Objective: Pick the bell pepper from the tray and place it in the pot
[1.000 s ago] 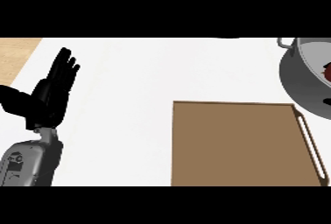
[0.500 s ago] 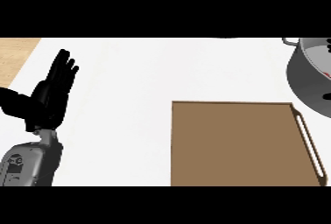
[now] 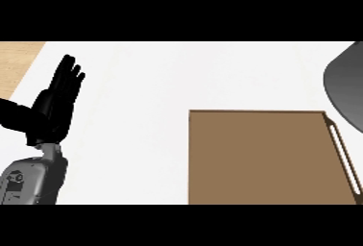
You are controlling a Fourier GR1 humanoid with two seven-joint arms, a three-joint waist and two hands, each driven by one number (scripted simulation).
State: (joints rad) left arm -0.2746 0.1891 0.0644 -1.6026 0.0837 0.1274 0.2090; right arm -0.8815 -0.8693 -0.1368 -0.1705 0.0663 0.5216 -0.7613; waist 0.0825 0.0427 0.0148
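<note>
The brown tray [image 3: 262, 158] lies on the white counter at the lower right, with a pale handle [image 3: 344, 153] along its right side and nothing visible on it. A grey pot [image 3: 345, 84] enters from the right edge; only its outer wall shows, and its inside is out of view. No bell pepper is visible. My left hand [image 3: 53, 108] rests open at the left with fingers pointing up, far from the tray. My right hand does not show.
The white counter [image 3: 177, 81] spreads between my left hand and the tray. A strip of light wood [image 3: 18, 60] shows at the upper left corner.
The pot has slid further out at the right edge; its inside, with a red thing in it, no longer shows. The left hand and tray have not moved.
</note>
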